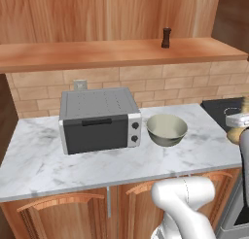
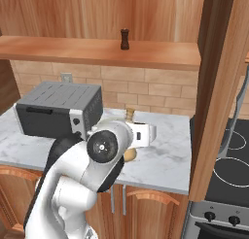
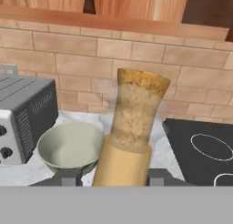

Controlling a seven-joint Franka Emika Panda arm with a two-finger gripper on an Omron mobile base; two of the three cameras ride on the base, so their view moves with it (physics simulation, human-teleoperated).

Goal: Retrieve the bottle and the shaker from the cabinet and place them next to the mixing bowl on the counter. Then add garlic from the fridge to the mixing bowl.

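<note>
In the hand view a tan bottle with a cork-coloured top stands upright between my fingertips, and my gripper is shut on its neck. The grey-green mixing bowl sits on the counter just to the bottle's left. From the left base view, the bowl is mid-counter and my gripper holds the bottle at the right edge, right of the bowl. In the right base view the bottle pokes up behind my arm. A dark shaker stands on the wooden shelf above.
A grey toaster oven stands left of the bowl on the marble counter. A black stovetop lies to the right. An open wooden cabinet door hangs between the counter and the stove.
</note>
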